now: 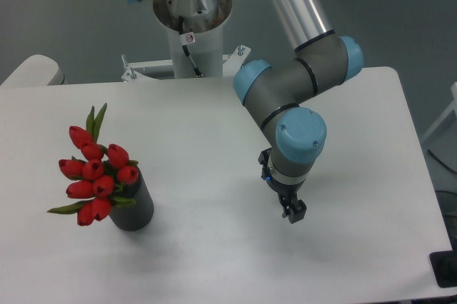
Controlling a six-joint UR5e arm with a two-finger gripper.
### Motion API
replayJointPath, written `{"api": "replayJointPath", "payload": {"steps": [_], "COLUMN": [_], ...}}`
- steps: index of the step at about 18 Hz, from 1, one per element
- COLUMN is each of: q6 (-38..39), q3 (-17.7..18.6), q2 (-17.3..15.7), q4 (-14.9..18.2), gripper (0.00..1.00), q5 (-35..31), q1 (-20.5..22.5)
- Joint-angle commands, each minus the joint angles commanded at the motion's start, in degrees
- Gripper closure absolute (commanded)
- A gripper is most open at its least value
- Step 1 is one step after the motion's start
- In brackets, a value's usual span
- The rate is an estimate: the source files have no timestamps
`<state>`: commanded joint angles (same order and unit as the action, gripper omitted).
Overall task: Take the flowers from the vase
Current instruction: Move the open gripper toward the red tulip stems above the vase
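Red flowers (94,175) stood in the vase (136,208) far left of the gripper (293,211) in the picture; it was open, not clenched

You look down from one camera, set high at the front of the table (214,125). It faces the arm's base (191,11) at the far edge. It sits far enough back that you see nearly the whole tabletop.
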<state>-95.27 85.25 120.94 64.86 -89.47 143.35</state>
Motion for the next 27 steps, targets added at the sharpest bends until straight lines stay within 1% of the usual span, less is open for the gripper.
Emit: {"api": "replayJointPath", "payload": {"steps": [6, 7, 11, 12, 13, 17, 20, 22, 24, 26, 27], "q6": [0.0, 0.2, 1.1, 1.1, 1.0, 1.1, 1.5, 3.3, 6.3, 9.5, 11.1], "q3": [0.0, -0.6, 0.6, 1.3, 2.3, 5.5, 8.9, 10.5, 12.1, 13.0, 13.4], "q2": [-0.1, 0.0, -0.8, -1.5, -2.5, -6.5, -9.4, -11.4, -12.7, -14.5, -14.8], "q4": [0.3, 0.6, 0.7, 0.8, 0.7, 1.0, 1.1, 1.2, 1.2, 1.3, 1.2], "gripper": [0.0, 0.0, 0.0, 0.0, 0.0, 0.0, 0.0, 0.0, 0.0, 0.0, 0.0], "q5": [0.2, 0.4, 3.7, 4.6, 6.3, 16.5, 22.8, 26.2, 29.9, 35.3, 37.9], "q1": [-0.3, -0.5, -0.5, -0.4, -0.1, 1.3, 1.5, 1.3, 0.8, 0.0, -0.5]}}
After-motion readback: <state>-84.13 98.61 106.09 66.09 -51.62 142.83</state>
